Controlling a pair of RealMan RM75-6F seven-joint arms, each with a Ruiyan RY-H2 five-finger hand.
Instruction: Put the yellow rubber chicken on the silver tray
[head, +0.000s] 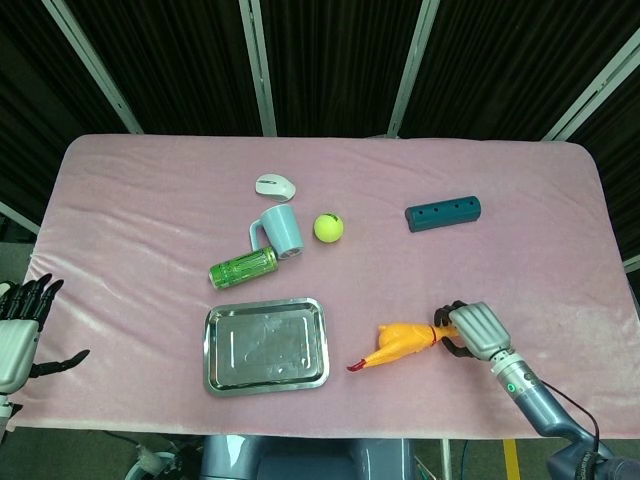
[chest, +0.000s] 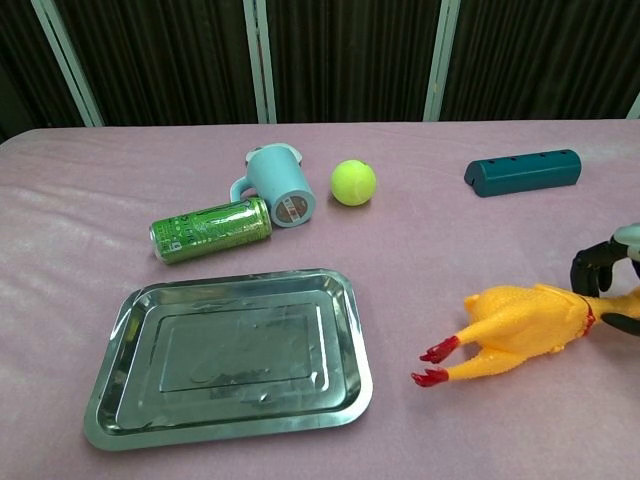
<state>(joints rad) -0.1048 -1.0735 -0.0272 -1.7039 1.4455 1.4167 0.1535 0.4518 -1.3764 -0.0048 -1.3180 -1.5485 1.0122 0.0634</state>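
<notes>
Yellow rubber chicken (head: 400, 341) with red feet and plump body lies sideways, feet toward the silver metal tray (head: 266, 345); right hand (head: 470, 330) fingers hold its neck.

The pink-clothed table (head: 150, 200) bears a silver tray (head: 217, 375), green can (head: 243, 267), blue mug (head: 281, 229), tennis ball (head: 328, 228), white mouse (head: 275, 185) and teal block (head: 443, 213).
</notes>
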